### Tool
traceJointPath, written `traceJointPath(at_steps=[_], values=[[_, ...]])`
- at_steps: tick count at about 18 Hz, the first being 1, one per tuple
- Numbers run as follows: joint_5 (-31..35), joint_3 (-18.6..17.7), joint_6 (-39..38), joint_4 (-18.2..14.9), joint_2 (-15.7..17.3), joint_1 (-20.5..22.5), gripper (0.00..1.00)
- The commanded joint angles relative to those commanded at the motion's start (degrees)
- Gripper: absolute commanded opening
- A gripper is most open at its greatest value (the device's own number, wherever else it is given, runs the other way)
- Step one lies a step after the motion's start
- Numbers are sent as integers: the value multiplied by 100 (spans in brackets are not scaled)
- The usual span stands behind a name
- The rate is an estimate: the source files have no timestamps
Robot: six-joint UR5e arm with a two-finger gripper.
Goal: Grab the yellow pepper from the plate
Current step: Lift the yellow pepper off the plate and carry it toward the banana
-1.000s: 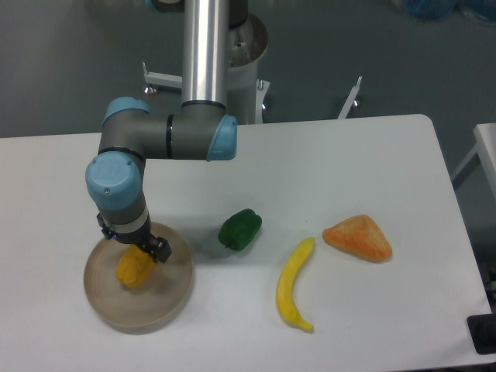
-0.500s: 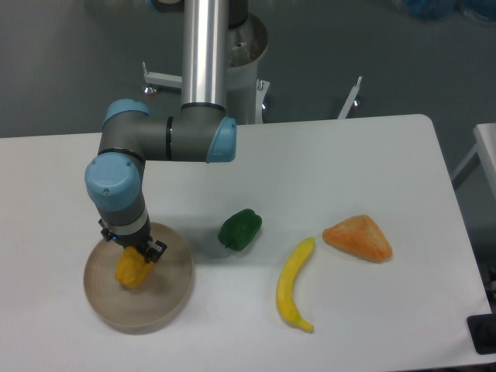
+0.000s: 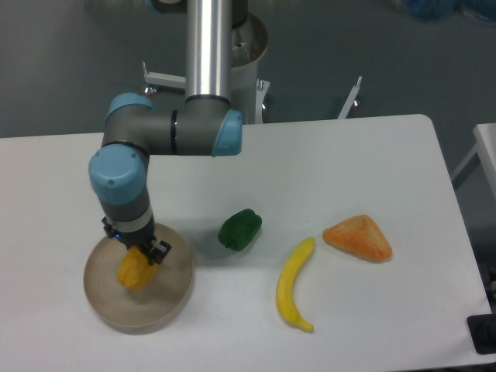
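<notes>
Plate: the round tan plate (image 3: 167, 298) sits near the front left of the white table (image 3: 325, 163); the only thing over it is the yellow pepper (image 3: 136, 270).
Pepper: it shows above the left-middle of the plate, directly under the wrist; whether it touches the plate floor or hangs just clear of it cannot be told from this view.
Gripper: the gripper (image 3: 139, 256) points straight down onto the top of the pepper, with dark finger parts at either side of the pepper's upper end. It looks closed on the pepper, though the wrist hides most of the fingers.
Change: against the picture half a second ago, the elbow and wrist have shifted slightly to the right and the pepper has gone with them; the rest of the table is unchanged.
Other items: a green pepper (image 3: 240, 229) lies just right of the plate, apart from it; a banana (image 3: 294, 286) lies farther right, and an orange wedge (image 3: 358, 237) beyond that, near the banana's upper tip but not touching it.
</notes>
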Motion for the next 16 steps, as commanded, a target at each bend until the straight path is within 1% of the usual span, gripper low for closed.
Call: traceJointPath(at_steps=[2,5,8,13,16], values=[[17,-52,474,-18,123,316,43],[298,-97,1037,-26,255,791,43],[334,-18,1503,-53,291,1169,43],[334,-9,1925,-44,238,1521,43],[352,9,2023,-35,229,1618,43]])
